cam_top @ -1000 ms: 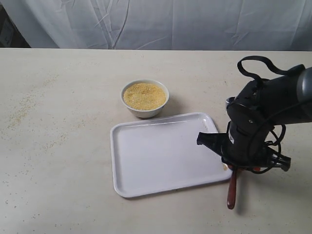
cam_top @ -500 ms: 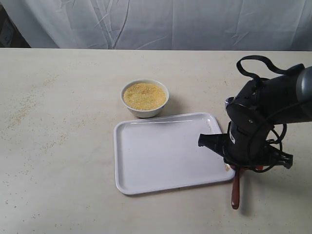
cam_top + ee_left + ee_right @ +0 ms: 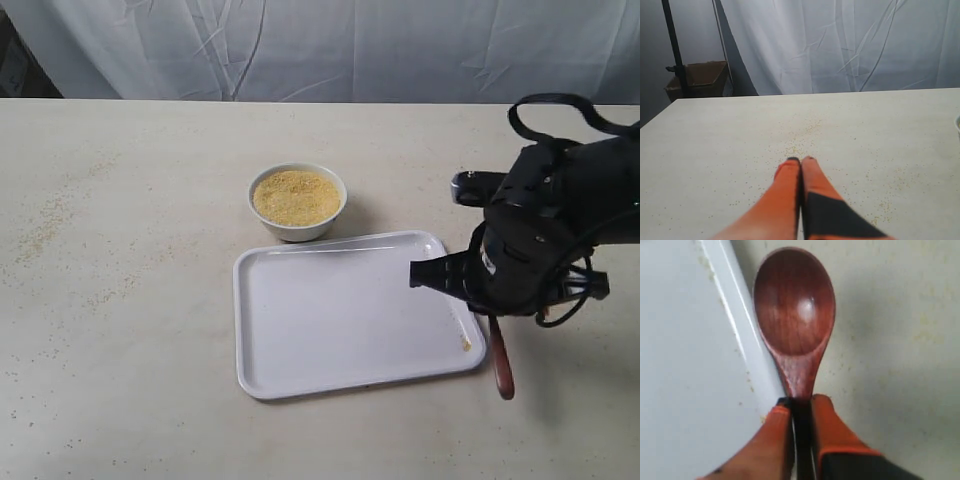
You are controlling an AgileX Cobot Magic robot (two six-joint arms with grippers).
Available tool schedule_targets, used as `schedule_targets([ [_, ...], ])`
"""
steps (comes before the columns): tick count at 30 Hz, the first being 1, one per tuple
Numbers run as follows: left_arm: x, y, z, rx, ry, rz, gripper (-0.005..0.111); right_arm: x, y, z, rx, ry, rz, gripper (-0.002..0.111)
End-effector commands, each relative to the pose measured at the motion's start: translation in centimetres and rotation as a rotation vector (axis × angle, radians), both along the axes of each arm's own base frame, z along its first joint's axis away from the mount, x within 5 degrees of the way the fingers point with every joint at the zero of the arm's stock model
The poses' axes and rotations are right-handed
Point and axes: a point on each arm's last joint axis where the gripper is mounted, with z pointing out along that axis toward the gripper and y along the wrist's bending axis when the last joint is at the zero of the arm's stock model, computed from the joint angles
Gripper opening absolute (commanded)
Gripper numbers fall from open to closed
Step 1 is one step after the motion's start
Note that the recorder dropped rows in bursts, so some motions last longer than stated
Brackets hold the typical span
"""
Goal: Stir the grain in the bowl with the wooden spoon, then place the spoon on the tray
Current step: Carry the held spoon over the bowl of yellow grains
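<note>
**Spoon clamped beside the tray, bowl of grain untouched**

On the far left, loose grains (image 3: 45, 225) are scattered over the pale table (image 3: 120, 400). The left claw (image 3: 801, 160) appears only in its own wrist view, where its two orange fingers are pressed together with nothing between them, above a bare stretch of table dotted with grains.

Near the middle stands the white bowl (image 3: 298, 230). The yellow grain (image 3: 296, 196) in it is flat and level. The bowl sits just behind the far edge of the white tray (image 3: 241, 330), close to it. Whether they touch cannot be told. The tray lies flat and holds nothing but a few specks (image 3: 465, 344) near its right rim.

Just off that right rim is the wooden spoon (image 3: 795, 300). The right claw (image 3: 801, 401) is clamped on its handle, close to the neck. The spoon's round bowl faces the wrist camera and lies alongside the rim, outside the tray and over the table. Whether the spoon touches the table cannot be told. In the exterior view the black right arm (image 3: 545, 235) covers most of the spoon, and only one brown end shows below it.
</note>
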Motion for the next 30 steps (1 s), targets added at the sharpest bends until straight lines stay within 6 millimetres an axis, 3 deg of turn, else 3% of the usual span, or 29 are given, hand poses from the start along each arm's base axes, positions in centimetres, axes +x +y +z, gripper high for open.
schedule_targets([
  [1, 0.0, 0.0, 0.0, 0.006, -0.008, -0.005, 0.0, 1.1, -0.1, 5.1, -0.088, -0.173, 0.295, -0.001],
  [5, 0.0, 0.0, 0.0, 0.006, -0.008, -0.005, 0.0, 3.4, 1.9, 10.9, -0.149, -0.339, 0.584, -0.001],
  [7, 0.0, 0.0, 0.0, 0.006, -0.008, -0.005, 0.0, 4.6, 3.6, 11.2, -0.192, -0.346, 0.699, -0.001],
  [10, 0.0, 0.0, 0.0, 0.006, -0.008, -0.005, 0.0, 6.3, 7.4, 8.7, -0.325, -0.281, 0.974, -0.001],
  [16, 0.0, 0.0, 0.0, 0.006, -0.008, -0.005, 0.0, 9.2, 13.0, 2.9, -0.718, -0.174, 1.217, -0.001],
  [22, 0.0, 0.0, 0.0, 0.006, -0.008, -0.005, 0.0, 10.0, 15.1, 0.4, -0.857, -0.14, 1.317, -0.001],
  [30, 0.0, 0.0, 0.0, 0.006, -0.008, -0.005, 0.0, 9.1, 16.4, -0.5, -0.901, -0.098, 1.387, -0.001],
])
